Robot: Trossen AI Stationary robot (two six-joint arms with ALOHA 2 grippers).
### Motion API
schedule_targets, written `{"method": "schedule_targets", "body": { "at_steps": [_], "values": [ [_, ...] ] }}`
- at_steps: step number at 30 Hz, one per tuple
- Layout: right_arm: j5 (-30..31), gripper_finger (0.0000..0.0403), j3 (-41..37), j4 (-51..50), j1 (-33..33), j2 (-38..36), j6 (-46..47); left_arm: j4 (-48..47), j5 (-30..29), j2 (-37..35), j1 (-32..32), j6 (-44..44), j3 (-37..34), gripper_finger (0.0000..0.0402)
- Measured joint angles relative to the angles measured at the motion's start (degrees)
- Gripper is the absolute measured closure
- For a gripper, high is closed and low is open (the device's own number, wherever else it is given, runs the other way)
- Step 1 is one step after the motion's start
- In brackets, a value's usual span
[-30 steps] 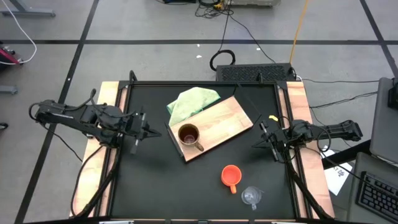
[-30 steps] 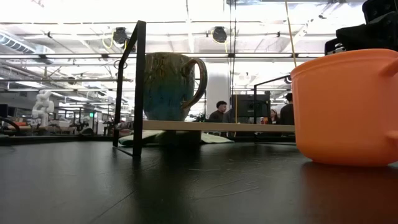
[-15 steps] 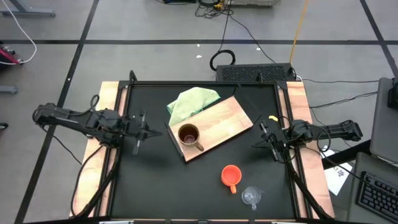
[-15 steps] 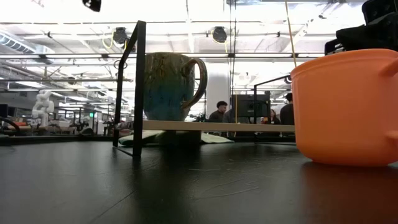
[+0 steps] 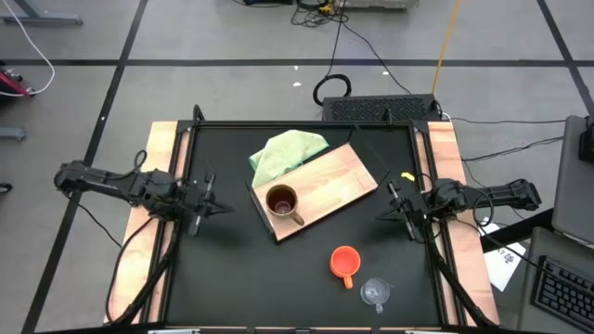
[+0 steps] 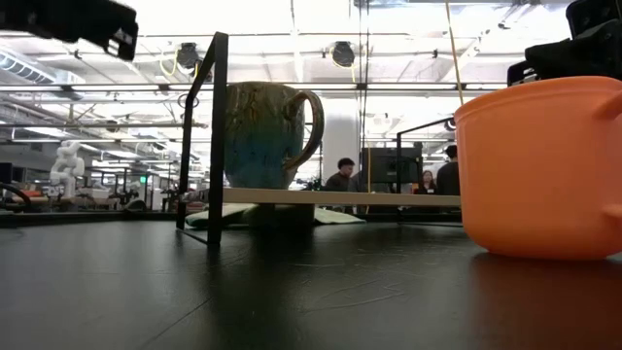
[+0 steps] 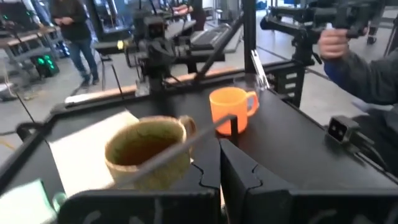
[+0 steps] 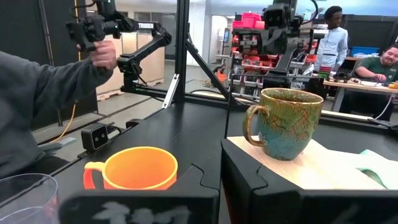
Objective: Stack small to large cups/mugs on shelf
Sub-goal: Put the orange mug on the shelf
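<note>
Wooden shelf (image 5: 325, 186) already carried your blue-green mug (image 5: 282, 202) at its near-left corner; the orange cup (image 5: 344, 262) and clear glass cup (image 5: 375, 294) waited toward the table's near-right edge. Both the left gripper (image 5: 212, 206) and right gripper (image 5: 397, 211) hung closed, empty. Nesting the orange cup seemed next, needing opened fingers first.

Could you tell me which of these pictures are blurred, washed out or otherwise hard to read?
Left wrist view: smeared, the blue-green mug soft. Low view: ceiling lights glare white, the orange cup looms large at the edge, and the mug is backlit. Right wrist view: sharp on the mug, while the glass cup is cut off at the corner. High view: evenly lit and clear.
</note>
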Motion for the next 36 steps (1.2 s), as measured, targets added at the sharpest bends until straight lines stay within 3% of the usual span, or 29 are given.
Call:
{"method": "schedule_targets", "body": {
  "at_steps": [18, 36],
  "values": [
    [0.00, 0.0403, 0.00, -0.03, -0.01, 0.00, 0.81, 11.87, 1.05, -0.69, 0.00, -2.35, -16.41, 0.0401],
    [0.00, 0.0403, 0.00, 0.05, 0.00, 0.00, -0.61, 11.87, 1.06, -0.67, 0.00, -2.79, -19.97, 0.0401]
  ]
}}
